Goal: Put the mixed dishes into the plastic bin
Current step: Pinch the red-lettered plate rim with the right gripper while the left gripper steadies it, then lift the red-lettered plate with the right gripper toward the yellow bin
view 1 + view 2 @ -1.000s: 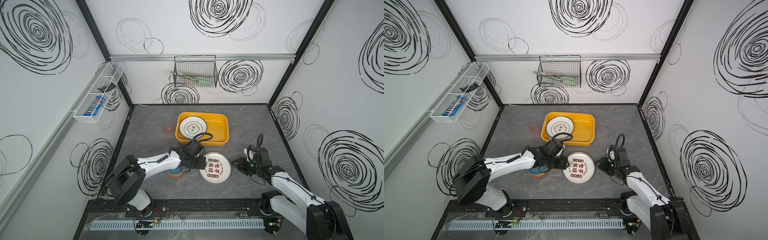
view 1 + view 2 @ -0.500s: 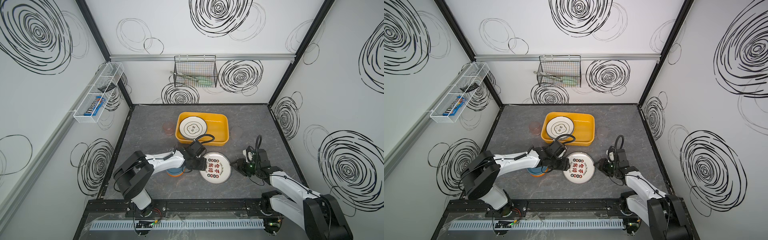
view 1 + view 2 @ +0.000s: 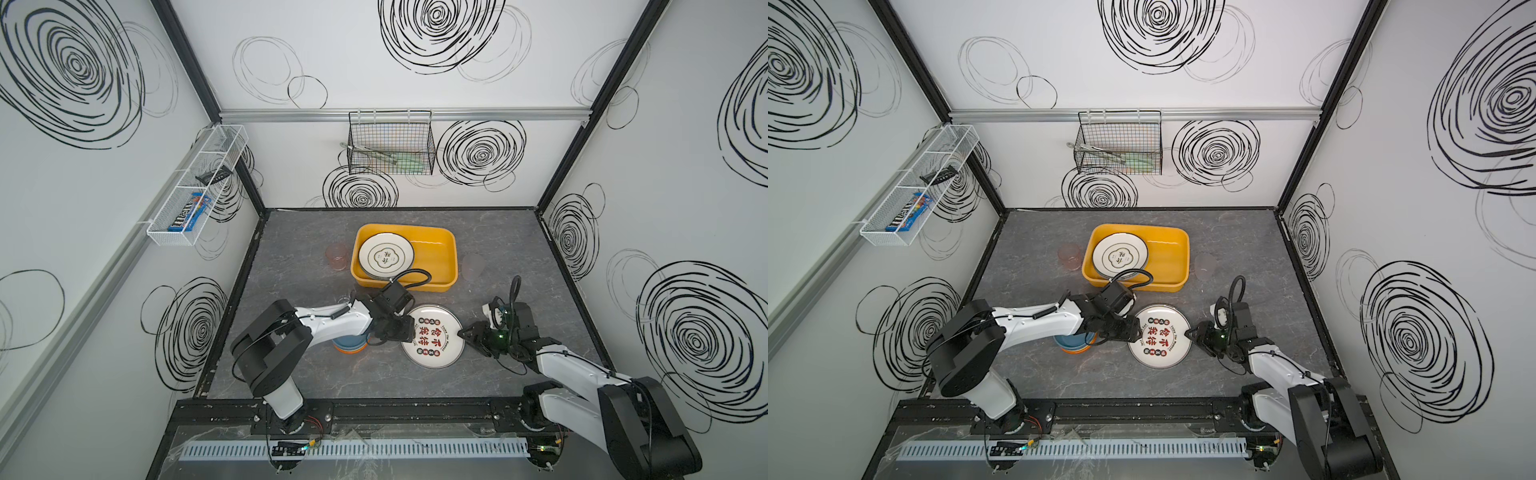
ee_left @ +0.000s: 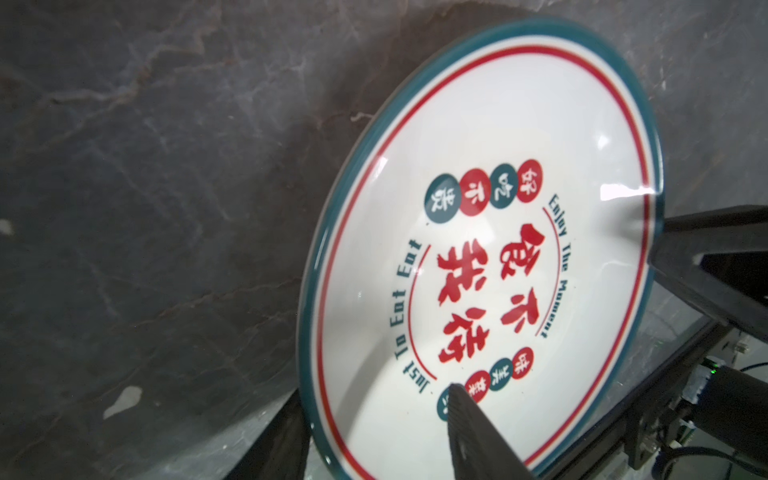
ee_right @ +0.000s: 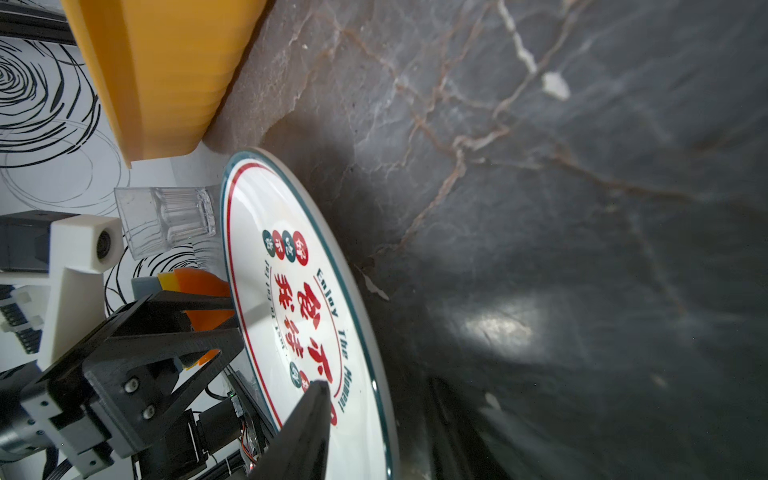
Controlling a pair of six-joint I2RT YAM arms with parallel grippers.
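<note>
**A:** What's moved?
**B:** The left arm [image 3: 332,322] has folded its elbow rightward, and the right jaws have crept onto the plate [image 3: 432,337]. The left jaws straddle its rim at 9 o'clock, the right jaws at 3. Whether either pinches it, I cannot tell.
**A:** The setting?
**B:** Grey marbled worktop [image 3: 299,257], swirl-painted walls [image 3: 540,83].
**A:** Counts?
**B:** One pink cup [image 3: 336,255], a near clear cup [image 5: 166,224] and one bowl stack [image 3: 348,345]. Two plates, the second plate [image 3: 386,255] in the yellow bin [image 3: 434,259] at the first's 12 o'clock. Then a far clear cup [image 3: 473,266].

White plate [image 3: 432,336] with teal rim, red ring and characters; yellow-orange bin [image 3: 415,227]; grey marbled table [image 3: 299,257].
</note>
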